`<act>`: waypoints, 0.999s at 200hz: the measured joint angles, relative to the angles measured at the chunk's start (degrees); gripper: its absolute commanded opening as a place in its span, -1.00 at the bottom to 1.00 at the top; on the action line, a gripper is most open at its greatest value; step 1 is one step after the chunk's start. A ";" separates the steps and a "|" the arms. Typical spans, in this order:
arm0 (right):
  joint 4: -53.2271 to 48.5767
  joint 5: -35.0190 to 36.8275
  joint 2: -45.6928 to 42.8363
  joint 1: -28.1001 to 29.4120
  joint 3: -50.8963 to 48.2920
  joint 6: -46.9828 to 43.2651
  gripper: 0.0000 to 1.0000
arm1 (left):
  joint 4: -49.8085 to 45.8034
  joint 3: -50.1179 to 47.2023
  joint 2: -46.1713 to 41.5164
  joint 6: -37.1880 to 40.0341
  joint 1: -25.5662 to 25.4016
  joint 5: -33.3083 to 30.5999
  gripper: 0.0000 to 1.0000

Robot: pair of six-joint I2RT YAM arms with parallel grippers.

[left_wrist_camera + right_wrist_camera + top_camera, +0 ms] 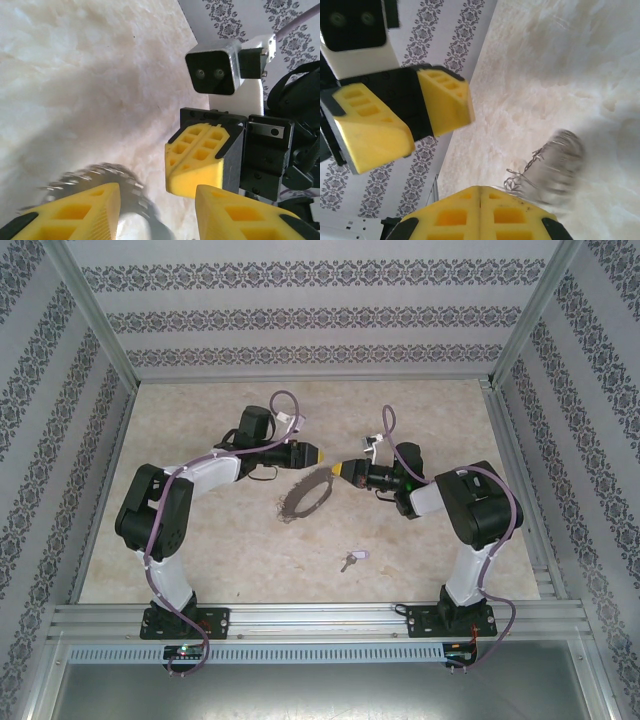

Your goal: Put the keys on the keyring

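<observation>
Since the key (350,561) is small, dark metal with a pale tag, it rates as light, stiff and prone to skidding; it is best taken across the flat head beside the tag. Location: flat on the worktop (230,550), toward the near edge, right of middle, well apart from both arms.

Ring (305,496): large thin hoop fringed with silvery bits, springy and jangly by the look of it, blurred in both wrist views. It sits mid-worktop, tilted, its end toward the far right corner at the right gripper (338,471).

Right fingers (510,215): pressed together, apparently pinching the rim, the fringe sprouting just past their tips.

Left gripper (316,454): fingers (85,210) partly apart, holding nothing. The hoop passes just beside one; contact uncertain.
</observation>
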 measured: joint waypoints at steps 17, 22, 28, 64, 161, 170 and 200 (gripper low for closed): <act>0.85 0.02 0.46 -0.02 0.09 0.20 -1.00 | 0.61 -1.60 0.02 -3.26 0.00 -0.04 -0.12; 1.09 0.00 0.61 -0.02 0.09 0.20 -1.00 | 0.79 -2.03 0.02 -3.98 0.00 -0.07 -0.13; 1.31 0.00 0.76 -0.02 0.09 0.22 -1.00 | 0.83 -2.47 0.02 -4.76 0.00 -0.20 -0.13; 2.03 0.04 1.38 -0.07 0.09 1.07 -1.00 | 0.76 -4.09 0.02 -6.45 -0.15 -1.53 -0.13; 2.51 4.11 1.38 -9.07 -5.55 4.07 0.04 | -14.67 2.58 2.25 8.90 -11.50 -12.24 -0.34; 2.47 4.31 1.38 -9.05 -5.77 4.11 0.04 | -15.72 2.73 2.69 10.36 -12.04 -13.33 -0.35; 2.25 4.31 1.31 -9.05 -6.19 4.11 0.05 | -18.69 3.93 4.72 14.73 -12.41 -16.15 -0.36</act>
